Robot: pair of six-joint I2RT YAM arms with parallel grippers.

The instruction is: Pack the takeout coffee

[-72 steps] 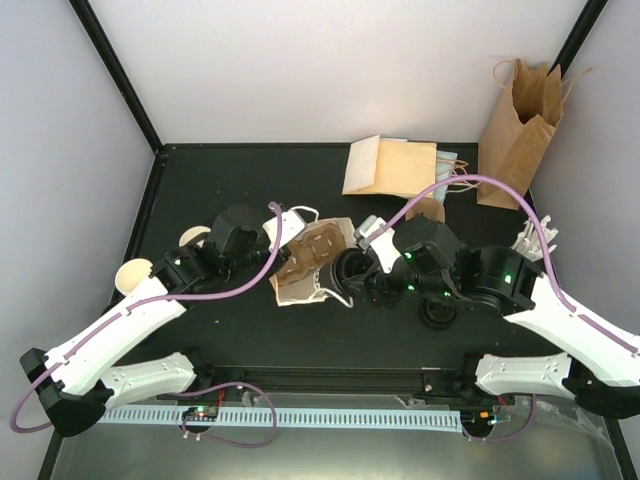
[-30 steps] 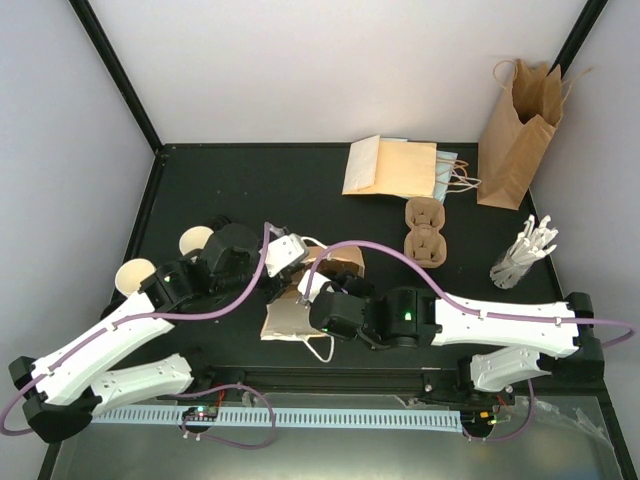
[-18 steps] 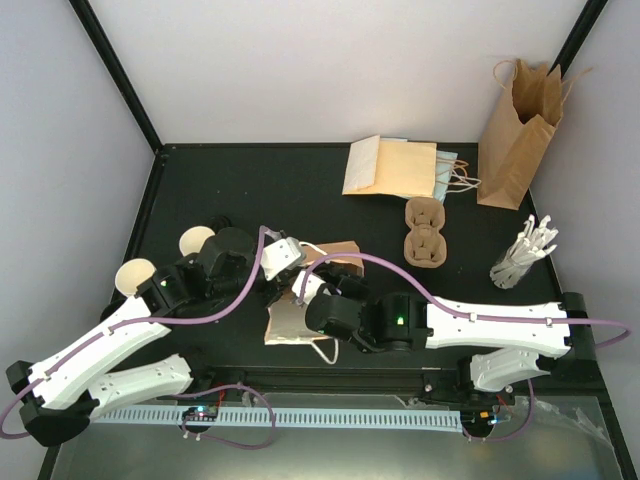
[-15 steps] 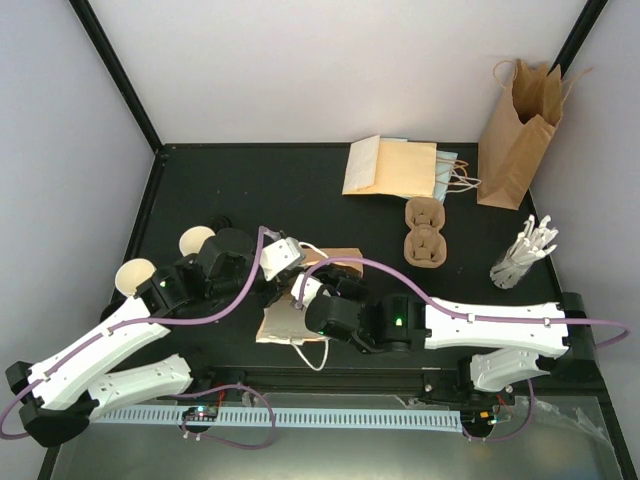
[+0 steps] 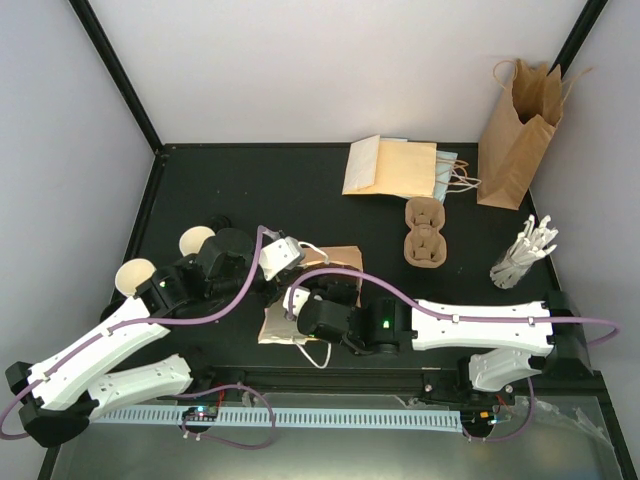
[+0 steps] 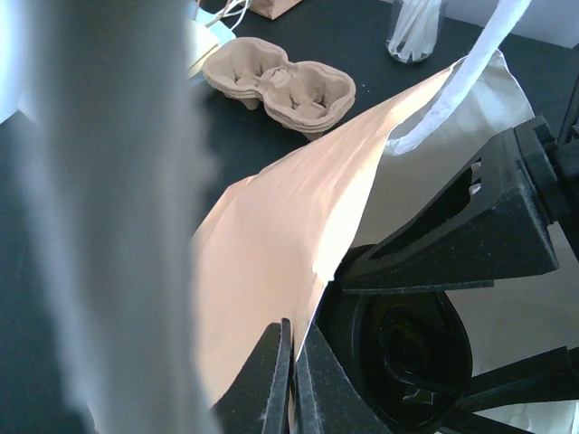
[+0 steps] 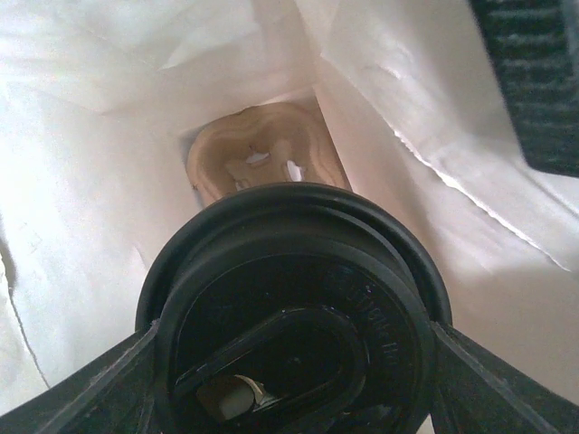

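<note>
A tan paper bag (image 5: 281, 325) lies open between the arms. My left gripper (image 5: 283, 256) is shut on its upper rim; in the left wrist view the fingertips (image 6: 294, 339) pinch the tan wall (image 6: 271, 244). My right gripper (image 5: 312, 312) reaches into the bag's mouth, shut on a takeout coffee cup by its black lid (image 7: 298, 307). The cup's body is hidden. The lid also shows in the left wrist view (image 6: 407, 362). A pulp cup carrier (image 7: 258, 154) sits at the bag's bottom, beyond the lid. Two cream-white round cups (image 5: 197, 240) (image 5: 133, 275) stand at far left.
A tall kraft bag (image 5: 518, 120) stands at the back right. Flat bags (image 5: 392, 167) lie at the back middle. Stacked pulp carriers (image 5: 424, 232) sit right of centre. A glass of white sticks (image 5: 520, 255) stands near the right edge.
My right arm has swung left and pushed the lidded cup into the bag's mouth. The bag has shifted slightly toward the near edge. My left gripper keeps hold of the rim.
</note>
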